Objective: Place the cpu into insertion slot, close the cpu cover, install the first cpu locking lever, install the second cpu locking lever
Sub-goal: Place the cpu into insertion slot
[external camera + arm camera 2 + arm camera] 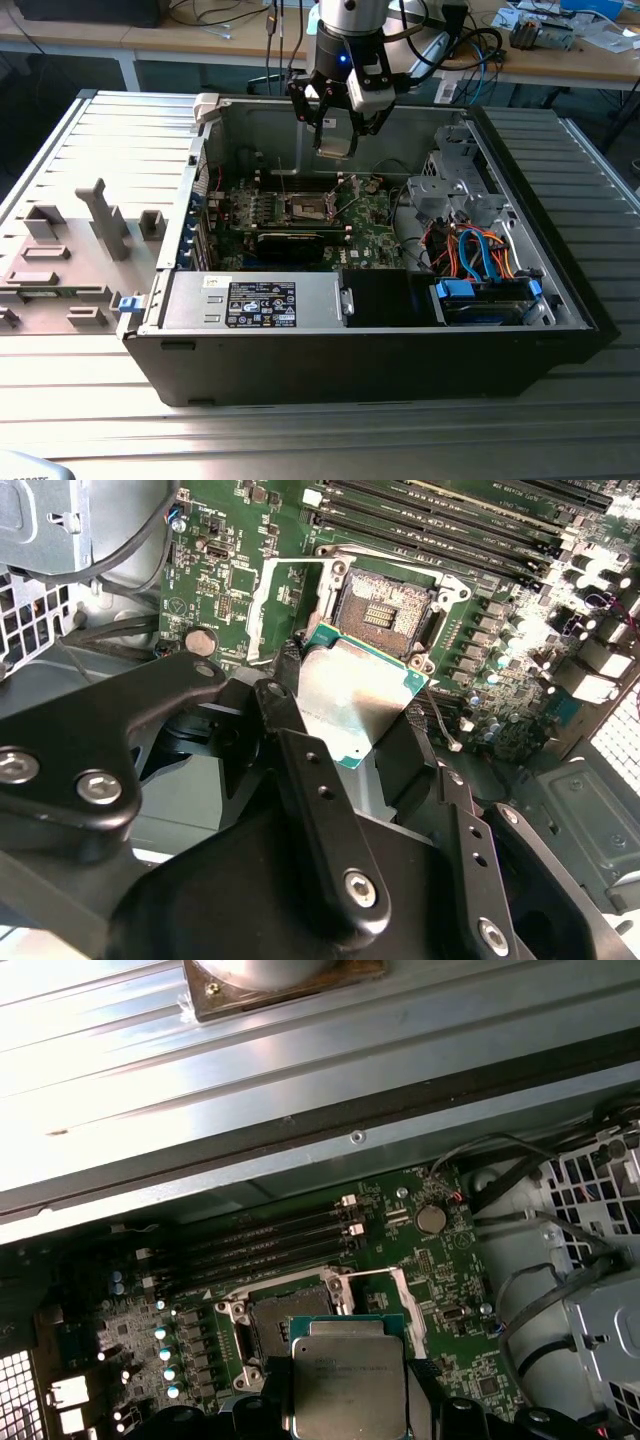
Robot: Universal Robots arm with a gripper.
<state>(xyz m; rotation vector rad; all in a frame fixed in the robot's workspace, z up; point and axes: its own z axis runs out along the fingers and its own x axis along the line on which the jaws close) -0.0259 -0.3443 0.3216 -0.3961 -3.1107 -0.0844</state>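
The claw (337, 140) pinches the flat square silvery cpu (355, 695) above the metal-rimmed insertion slot (385, 605).

Arm (350, 15) w/ silver-grey round wrist seg., small blue light (343, 57) on black collar, pale grey block (372, 97) at one side, matte black gripper (337, 140) w/ angular linkage bars, fingers (310, 780) w/ small holes & silver screws (362, 888).
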